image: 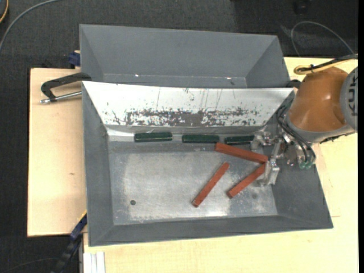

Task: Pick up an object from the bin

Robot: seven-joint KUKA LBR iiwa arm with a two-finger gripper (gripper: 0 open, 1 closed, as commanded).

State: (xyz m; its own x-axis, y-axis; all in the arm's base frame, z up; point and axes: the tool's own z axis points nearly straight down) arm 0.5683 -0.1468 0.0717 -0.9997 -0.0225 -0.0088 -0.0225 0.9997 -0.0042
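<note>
Sitting low at the right side of the grey metal bin, the pincer is at the right-hand ends of two reddish-brown flat bars. The upper bar lies nearly level below the back wall. The lower bar slants down to the left. Contact with either: cannot tell. Pincer spread or pressed together: cannot tell.

A third reddish-brown bar lies apart to the left, mid-floor. Three dark green bars sit in a row at the foot of the back wall.

Step, by judgement: approach to a bar end, with all bars flat on the floor and none lifted. Next move calls for settling on one bar, pinching across its narrow width and rising straight. Risk: the two ends lie close, so the grip may catch both or slip off a tip.
</note>
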